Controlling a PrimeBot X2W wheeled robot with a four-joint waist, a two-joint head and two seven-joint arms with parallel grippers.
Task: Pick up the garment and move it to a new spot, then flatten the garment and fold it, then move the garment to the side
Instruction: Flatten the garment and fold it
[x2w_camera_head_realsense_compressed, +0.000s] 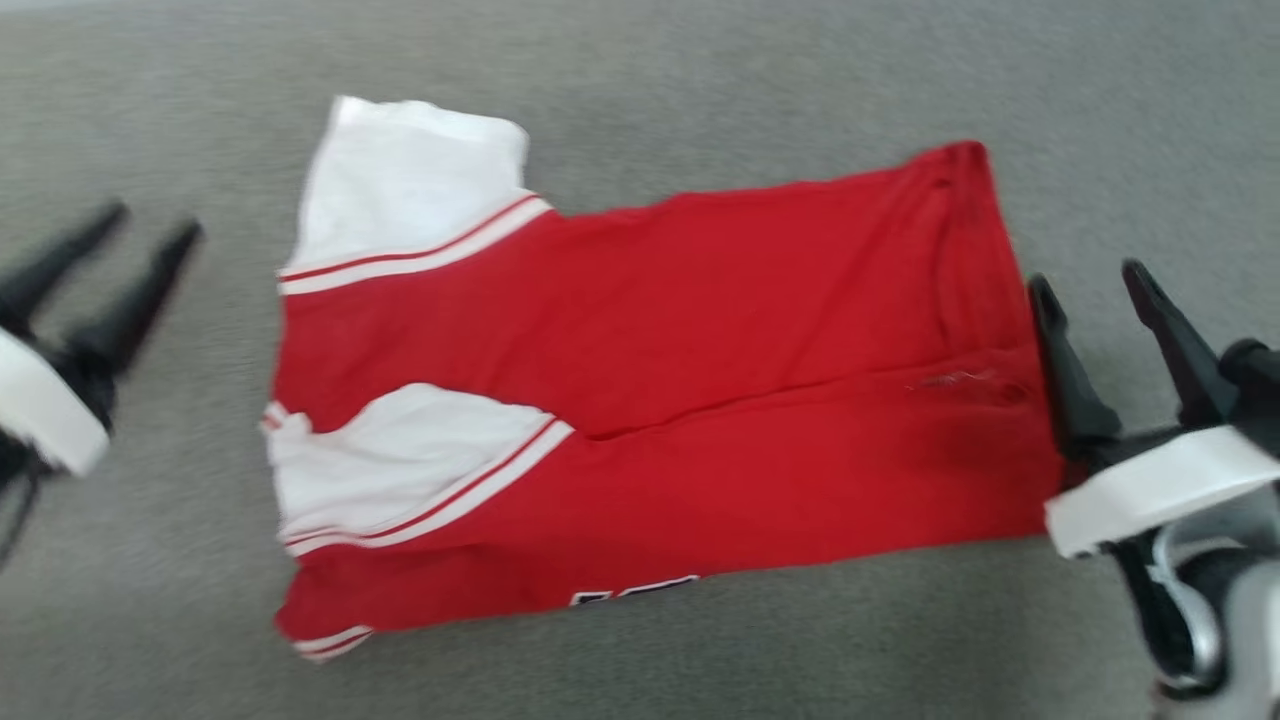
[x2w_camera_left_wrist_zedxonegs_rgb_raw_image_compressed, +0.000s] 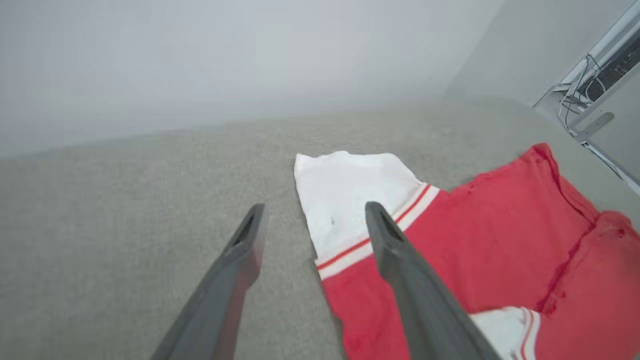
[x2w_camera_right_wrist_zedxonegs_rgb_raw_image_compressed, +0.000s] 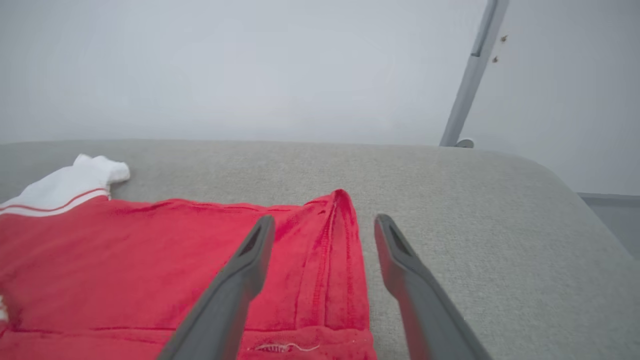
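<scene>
The left gripper (x2w_camera_head_realsense_compressed: 155, 220) hangs with its fingers spread wide and nothing between them. The garment (x2w_camera_head_realsense_compressed: 700, 380) lies off to its right, near but apart in the head view. The end nearest this gripper is the shoulder end, with two white sleeves (x2w_camera_head_realsense_compressed: 400, 180) with striped trim, the nearer lying over the red body and the other sticking out past its back edge. The garment is already doubled lengthwise, with a sliver of lettering (x2w_camera_head_realsense_compressed: 635, 592) peeking out at its near edge. Its long axis runs straight from one gripper across to the other, so each arm faces a short end. At the far end of that axis, the right gripper (x2w_camera_head_realsense_compressed: 1088, 277) is also wide and empty, and I judge it the nearer of the two. In its wrist view, one finger stands over the red hem (x2w_camera_right_wrist_zedxonegs_rgb_raw_image_compressed: 335, 250) and the other over bare cushion, straddling that edge; whether it touches the cloth I cannot tell. A crosswise fold or a slide aside would likely start from here. The surface is a grey upholstered cushion (x2w_camera_head_realsense_compressed: 700, 80), softly napped, backed by a pale wall, with a grey post (x2w_camera_right_wrist_zedxonegs_rgb_raw_image_compressed: 472, 75) beyond the right gripper.
</scene>
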